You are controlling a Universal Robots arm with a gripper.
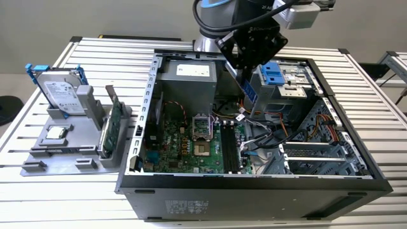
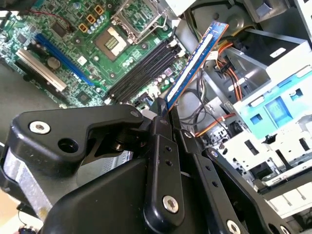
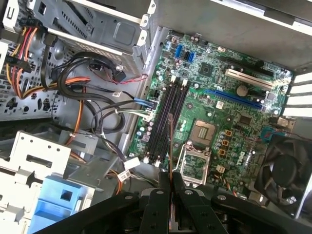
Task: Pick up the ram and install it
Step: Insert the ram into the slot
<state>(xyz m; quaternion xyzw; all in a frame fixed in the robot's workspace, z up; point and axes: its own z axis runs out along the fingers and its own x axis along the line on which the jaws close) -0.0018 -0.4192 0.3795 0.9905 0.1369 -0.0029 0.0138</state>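
Note:
The ram [image 1: 249, 89] is a thin blue stick that hangs tilted inside the open computer case [image 1: 254, 183], above the cables beside the black memory slots [image 1: 228, 143]. My gripper [image 1: 244, 72] is shut on its upper end. In the second wrist view the ram [image 2: 195, 63] juts out from the gripper [image 2: 165, 108] to the right of the memory slots [image 2: 141, 68]. In the first wrist view the ram [image 3: 170, 141] appears edge-on, rising from the gripper [image 3: 170, 178] and lined up roughly along the memory slots [image 3: 168, 114], well above them.
A grey holder [image 1: 38, 164] at the exterior view's left carries a silver hard drive [image 1: 60, 93], an upright green card [image 1: 111, 126] and a small chip [image 1: 56, 132]. Inside the case are the processor socket [image 1: 200, 143], loose cables [image 1: 258, 138] and a blue drive bay [image 1: 272, 74].

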